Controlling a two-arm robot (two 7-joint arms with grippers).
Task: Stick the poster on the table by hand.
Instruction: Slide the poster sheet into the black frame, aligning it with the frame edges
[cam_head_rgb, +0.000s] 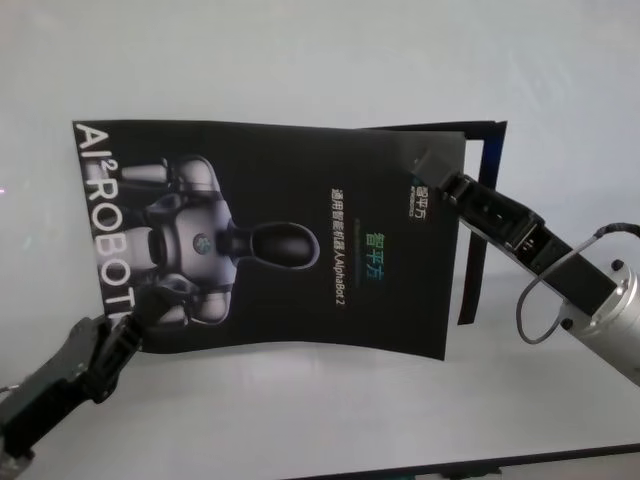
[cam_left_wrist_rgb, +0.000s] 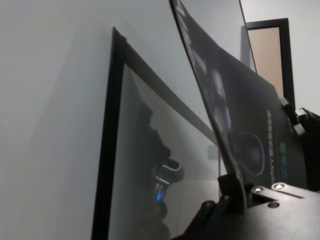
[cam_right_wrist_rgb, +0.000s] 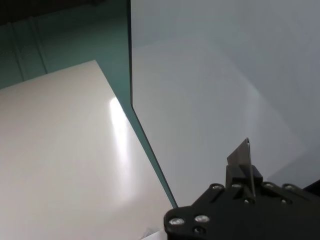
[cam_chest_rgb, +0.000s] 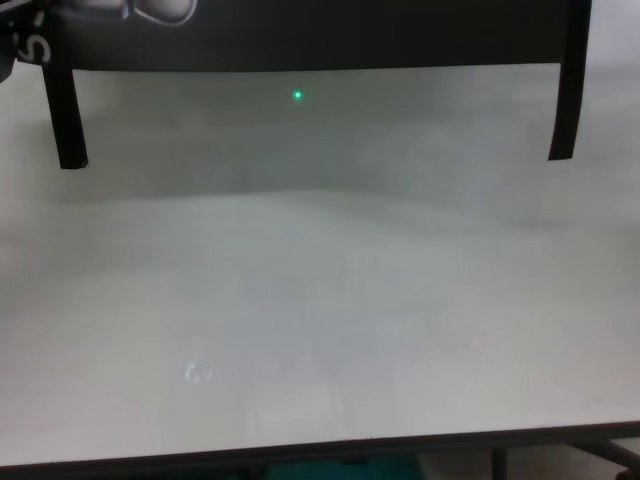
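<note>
Pincers left (cam_head_rgb: 128, 318) and right (cam_head_rgb: 432, 166) clamp opposite poster (cam_head_rgb: 300, 200) corners above the table (cam_chest_rgb: 320, 320).

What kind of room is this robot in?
Probably a robot lab or showroom: two grippers, left gripper and right gripper, hold a robot poster over a plain white table.

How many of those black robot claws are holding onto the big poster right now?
2. The left gripper pinches the poster at its near left corner; the right gripper grips its far right corner. The sheet bows above the table.
</note>
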